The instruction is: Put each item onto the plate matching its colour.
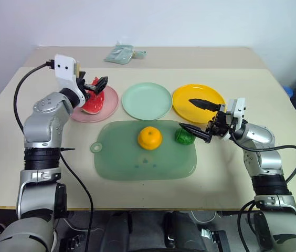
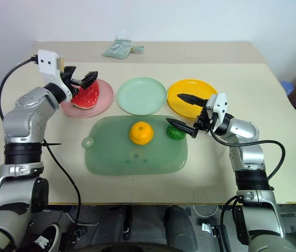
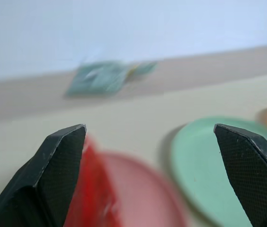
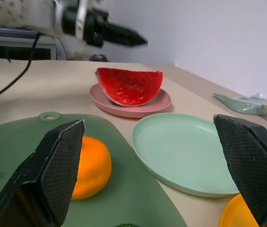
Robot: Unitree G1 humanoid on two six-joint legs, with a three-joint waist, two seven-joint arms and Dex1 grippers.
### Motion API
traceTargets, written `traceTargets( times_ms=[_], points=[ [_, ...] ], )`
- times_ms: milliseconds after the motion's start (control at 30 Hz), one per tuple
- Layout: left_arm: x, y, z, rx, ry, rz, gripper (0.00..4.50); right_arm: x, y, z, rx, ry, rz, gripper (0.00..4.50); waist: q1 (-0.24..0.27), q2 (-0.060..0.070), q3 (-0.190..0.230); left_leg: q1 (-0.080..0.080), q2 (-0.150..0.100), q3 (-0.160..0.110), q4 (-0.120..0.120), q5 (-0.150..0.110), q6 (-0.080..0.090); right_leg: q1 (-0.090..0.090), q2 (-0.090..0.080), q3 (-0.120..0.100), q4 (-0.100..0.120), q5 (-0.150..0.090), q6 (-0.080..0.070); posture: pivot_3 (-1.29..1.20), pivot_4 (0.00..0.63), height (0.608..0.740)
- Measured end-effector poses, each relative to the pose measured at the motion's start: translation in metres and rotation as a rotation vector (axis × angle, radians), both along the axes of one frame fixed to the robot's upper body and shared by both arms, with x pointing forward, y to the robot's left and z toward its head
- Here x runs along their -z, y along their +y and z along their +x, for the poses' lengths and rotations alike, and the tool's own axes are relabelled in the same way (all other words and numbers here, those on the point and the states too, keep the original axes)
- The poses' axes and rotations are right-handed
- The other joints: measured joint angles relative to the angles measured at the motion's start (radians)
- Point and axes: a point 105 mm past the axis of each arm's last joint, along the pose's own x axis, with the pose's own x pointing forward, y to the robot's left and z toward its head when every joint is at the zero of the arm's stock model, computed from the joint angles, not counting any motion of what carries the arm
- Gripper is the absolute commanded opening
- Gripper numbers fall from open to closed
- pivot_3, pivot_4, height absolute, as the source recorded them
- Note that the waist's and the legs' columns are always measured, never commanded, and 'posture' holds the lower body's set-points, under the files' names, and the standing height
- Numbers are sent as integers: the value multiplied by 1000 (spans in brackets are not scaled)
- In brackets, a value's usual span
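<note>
The red watermelon wedge (image 1: 94, 103) lies on the pink plate (image 1: 111, 108) at the back left. My left gripper (image 1: 98, 86) hovers just above the wedge, open and holding nothing. The round orange (image 1: 149, 137) and the small dark-green lump (image 1: 183, 136) sit on the translucent green mat (image 1: 137, 164). The mint green plate (image 1: 147, 101) and the yellow-orange plate (image 1: 190, 109) stand bare behind the mat. My right gripper (image 1: 199, 117) is open, one finger over the yellow plate, the other right beside the green lump.
A pale-green plastic packet lies at the table's far edge, behind the plates. Black cables trail from both arms over the table's left and right sides.
</note>
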Motion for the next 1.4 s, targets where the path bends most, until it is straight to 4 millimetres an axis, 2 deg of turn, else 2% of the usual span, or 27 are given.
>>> traceTargets(
  times_ms=[67,167,267,433,567,733,1033,1233,1400],
  points=[
    [0,-6,-17,107,5,34,4428,1,0,-1,-10,7,-4,4500,-2,0,0,0,0,0,0,0,0,0,0,0,0,0,0,0,150,740],
    [11,-12,-39,237,30,101,4428,3,0,-2,-17,19,-7,4500,-2,0,0,0,0,0,0,0,0,0,0,0,0,0,0,0,150,740],
    [23,-16,-53,325,59,113,4428,4,0,-2,-18,21,-8,4500,1,0,0,0,0,0,0,0,0,0,0,0,0,0,0,0,150,740],
    [25,-26,-75,465,69,113,4428,4,0,-3,-24,23,-14,4500,4,0,0,0,0,0,0,0,0,0,0,0,-1,0,0,0,150,740],
    [38,-34,-91,549,108,118,4428,5,-1,-3,-24,25,-20,4500,3,0,0,0,0,0,0,0,0,0,0,0,0,0,0,0,150,740],
    [58,-47,-98,609,155,78,4428,7,0,-4,-36,29,-29,4500,5,0,0,0,0,0,0,0,0,0,0,0,0,0,0,0,150,740],
    [63,-39,-109,637,142,125,4428,7,4,-8,-50,50,-59,4500,3,1,0,0,0,0,0,0,0,0,0,0,0,0,-1,0,150,740],
    [53,-29,-114,623,51,139,4428,13,29,-2,-17,93,-88,4500,1,1,0,0,0,0,0,0,0,-1,0,0,0,0,-1,0,150,740],
    [55,-18,-121,621,-3,166,4428,5,57,-6,-44,126,-147,4500,1,1,0,0,0,0,0,0,0,-1,0,0,0,0,-1,0,150,740]
  ],
)
